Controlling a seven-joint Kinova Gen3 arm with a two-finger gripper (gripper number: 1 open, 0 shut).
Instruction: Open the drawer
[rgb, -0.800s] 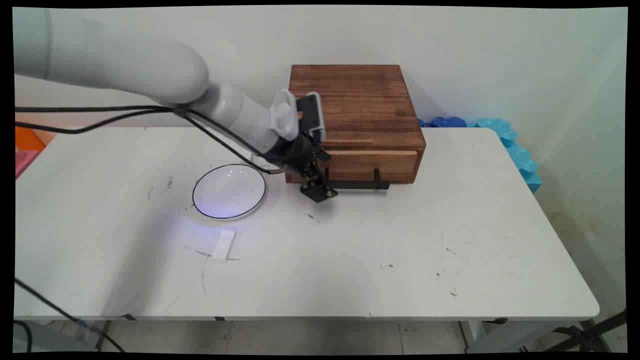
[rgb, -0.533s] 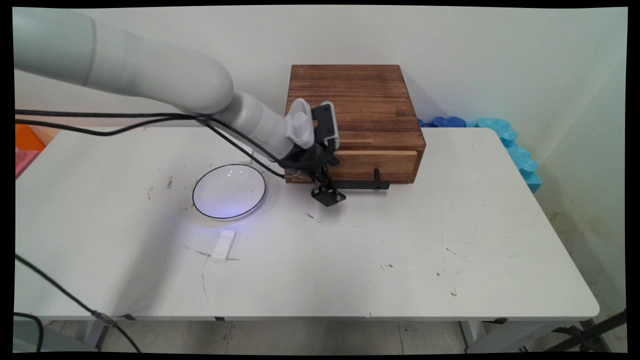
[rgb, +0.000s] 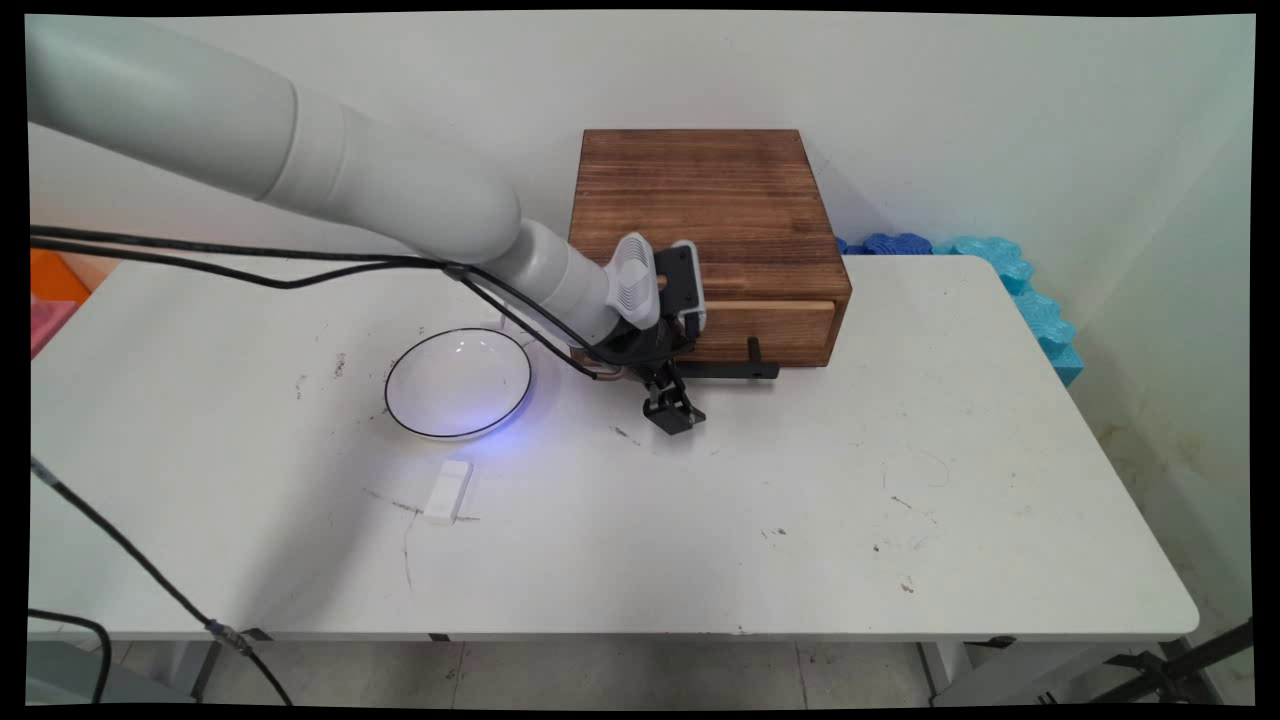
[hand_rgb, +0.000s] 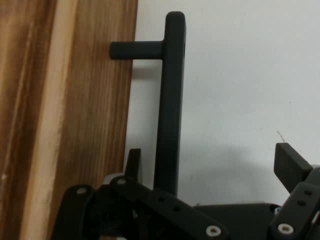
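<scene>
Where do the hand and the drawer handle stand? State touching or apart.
Cannot tell. In the hand view the open hand straddles the black handle, but the linkage hides where the bar passes between the fingers.

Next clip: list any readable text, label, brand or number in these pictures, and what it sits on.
None can be read: no lettering shows on the wooden drawer box, its black handle, the white bowl, the small white block or the claw.
</scene>
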